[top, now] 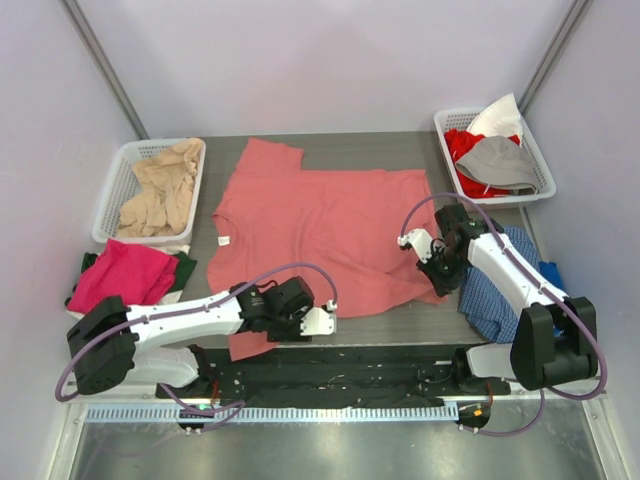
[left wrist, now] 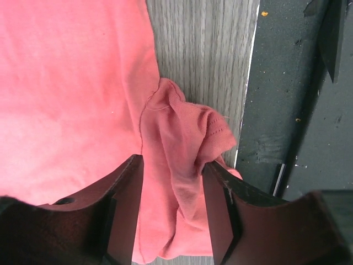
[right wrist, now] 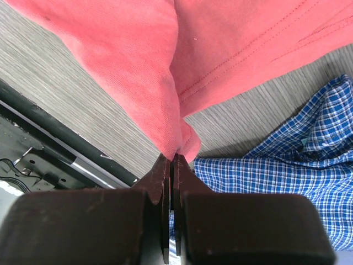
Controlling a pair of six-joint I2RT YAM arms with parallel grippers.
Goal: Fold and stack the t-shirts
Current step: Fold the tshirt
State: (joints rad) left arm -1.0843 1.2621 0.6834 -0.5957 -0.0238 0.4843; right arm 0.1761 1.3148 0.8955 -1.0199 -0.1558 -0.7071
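Note:
A salmon-red t-shirt (top: 320, 225) lies spread over the middle of the table. My left gripper (top: 312, 322) hangs over its near-left corner. In the left wrist view the left gripper (left wrist: 172, 160) is open, with a bunched fold of the shirt (left wrist: 182, 143) lying loose between the fingers (left wrist: 128, 187). My right gripper (top: 437, 270) is at the shirt's near-right corner. The right wrist view shows the right gripper (right wrist: 175, 157) shut on a pinched tip of the salmon-red cloth (right wrist: 165, 83), which is lifted slightly off the table.
A white basket (top: 118, 180) at the back left holds beige shirts (top: 165, 190). A magenta-pink shirt (top: 125, 272) lies at the left edge. Another basket (top: 447, 140) at the back right holds red, grey and white clothes. A blue checked cloth (top: 500, 295) lies beside the right arm.

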